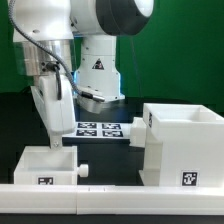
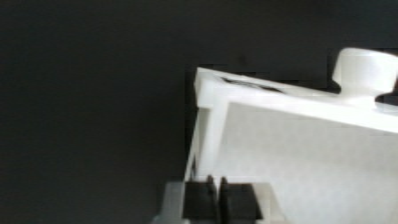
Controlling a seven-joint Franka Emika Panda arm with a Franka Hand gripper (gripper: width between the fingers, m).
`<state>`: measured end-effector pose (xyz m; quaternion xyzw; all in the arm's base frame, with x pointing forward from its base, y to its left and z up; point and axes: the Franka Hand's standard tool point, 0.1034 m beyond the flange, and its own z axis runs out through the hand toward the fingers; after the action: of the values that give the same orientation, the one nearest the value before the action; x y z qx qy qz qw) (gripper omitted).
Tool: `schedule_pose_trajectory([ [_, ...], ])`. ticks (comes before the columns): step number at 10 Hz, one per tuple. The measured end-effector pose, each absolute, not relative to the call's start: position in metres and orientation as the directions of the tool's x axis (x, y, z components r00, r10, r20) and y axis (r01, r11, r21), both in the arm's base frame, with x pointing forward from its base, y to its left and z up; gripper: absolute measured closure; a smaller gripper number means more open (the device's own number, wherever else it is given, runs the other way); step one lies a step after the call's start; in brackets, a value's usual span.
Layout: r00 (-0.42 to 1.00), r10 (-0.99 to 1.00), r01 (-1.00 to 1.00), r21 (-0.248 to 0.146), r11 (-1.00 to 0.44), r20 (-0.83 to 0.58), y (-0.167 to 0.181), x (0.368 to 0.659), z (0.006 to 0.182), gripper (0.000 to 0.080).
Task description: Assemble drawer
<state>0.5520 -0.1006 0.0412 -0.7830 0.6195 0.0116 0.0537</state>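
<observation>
A small white drawer tray (image 1: 40, 165) with a knob (image 1: 83, 171) sits at the exterior view's lower left, a black-and-white tag on its front. My gripper (image 1: 58, 141) reaches down onto the tray's far wall. In the wrist view the gripper (image 2: 217, 203) has its dark fingers shut on nothing, resting against the thin edge of the tray (image 2: 302, 150), and the knob (image 2: 365, 72) shows beyond. The large white box housing (image 1: 185, 145) stands at the exterior view's right, open at the top, apart from the tray. A second tray is not in view.
The marker board (image 1: 100, 129) lies flat on the dark table between the tray and the robot base. A long white bar (image 1: 110, 200) runs along the front edge. The arm's base stands behind the marker board.
</observation>
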Motion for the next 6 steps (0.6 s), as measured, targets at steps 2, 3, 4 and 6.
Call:
schedule_pose_trajectory([
  [2, 0.236, -0.968, -0.970, -0.077, -0.230, -0.082, -0.100, 0.556, 0.044, 0.0798],
  [3, 0.238, -0.968, -0.969, -0.084, -0.232, -0.081, -0.098, 0.561, 0.047, 0.0798],
  [4, 0.241, -0.967, -0.968, -0.095, -0.233, -0.079, -0.097, 0.570, 0.051, 0.0798],
  [6, 0.216, -0.973, -0.972, -0.118, -0.206, -0.086, -0.089, 0.595, 0.060, 0.0798],
])
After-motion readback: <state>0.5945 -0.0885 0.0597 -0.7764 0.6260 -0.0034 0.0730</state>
